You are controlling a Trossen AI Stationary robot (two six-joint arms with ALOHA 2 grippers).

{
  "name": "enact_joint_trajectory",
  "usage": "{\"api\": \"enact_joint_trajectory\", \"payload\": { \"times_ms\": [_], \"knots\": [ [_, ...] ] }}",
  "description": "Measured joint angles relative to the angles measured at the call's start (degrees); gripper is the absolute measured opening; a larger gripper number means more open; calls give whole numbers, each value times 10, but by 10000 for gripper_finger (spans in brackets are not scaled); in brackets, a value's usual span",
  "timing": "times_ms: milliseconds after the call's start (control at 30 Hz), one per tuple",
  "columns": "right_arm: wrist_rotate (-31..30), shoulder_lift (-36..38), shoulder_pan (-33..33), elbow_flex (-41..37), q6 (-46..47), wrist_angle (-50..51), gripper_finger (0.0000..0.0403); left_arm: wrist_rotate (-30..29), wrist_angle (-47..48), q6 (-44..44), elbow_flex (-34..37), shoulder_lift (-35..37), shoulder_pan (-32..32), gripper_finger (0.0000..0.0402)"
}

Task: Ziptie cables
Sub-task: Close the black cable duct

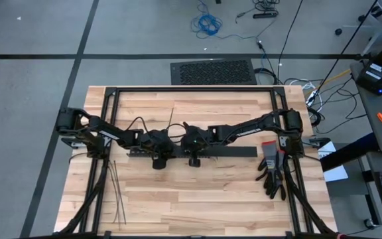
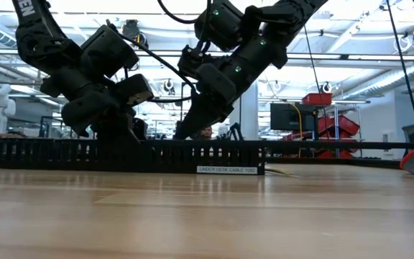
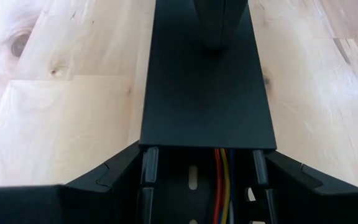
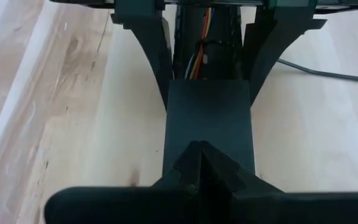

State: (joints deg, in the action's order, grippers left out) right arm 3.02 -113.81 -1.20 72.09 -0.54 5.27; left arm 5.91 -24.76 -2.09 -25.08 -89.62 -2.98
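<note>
A long black slotted duct (image 1: 234,151) lies across the middle of the table. A flat black lid (image 3: 207,93) covers it from my left gripper toward the table's right. The cables (image 3: 222,190), red, yellow and blue wires, lie inside the uncovered stretch. My left gripper (image 3: 207,155) straddles the duct at the lid's end. My right gripper (image 4: 199,155) is shut, its tips down on the lid just to the right of the left one. Several zipties (image 1: 117,192) lie flat on the wood near the front left. My left gripper has the duct between its two fingers, one against each slotted side wall (image 3: 149,168), at the lid's end. The fingers (image 3: 114,177) come slanting down from the table's left and run along the duct. The duct rests flat on the table. My right gripper presses its shut fingertips (image 4: 188,165) on the lid's top face (image 4: 207,121), a short way from the lid's left end. It comes slanting down from the table's right, pointing along the duct. The lid lies flat on the duct.
A pair of dark work gloves (image 1: 274,171) lies at the table's right edge. One thin dark strip (image 1: 171,118) lies behind the grippers. A black frame (image 1: 191,89) runs around the table's far and side edges. Bare wood shows in front of the duct.
</note>
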Motion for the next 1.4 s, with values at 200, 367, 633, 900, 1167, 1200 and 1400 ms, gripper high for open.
{"api": "enact_joint_trajectory", "payload": {
  "times_ms": [200,367,633,900,1167,1200,1400],
  "knots": [
    [9,-14,-9,0,-5,-17,0,-4,-1,0,0,0,0,247],
    [38,-40,-18,1,3,-52,0,-10,-5,0,0,0,0,247],
    [34,-48,-21,2,9,-58,0,-15,1,2,0,0,0,247],
    [26,-49,-22,2,10,-61,0,-17,21,2,-3,15,-9,247],
    [29,-49,-21,1,10,-62,0,8,1,29,-12,41,-10,275],
    [29,-49,-21,1,11,-62,0,13,-11,31,-14,40,-10,288],
    [30,-49,-21,1,14,-62,0,8,13,32,-13,45,-8,359]
  ]
}}
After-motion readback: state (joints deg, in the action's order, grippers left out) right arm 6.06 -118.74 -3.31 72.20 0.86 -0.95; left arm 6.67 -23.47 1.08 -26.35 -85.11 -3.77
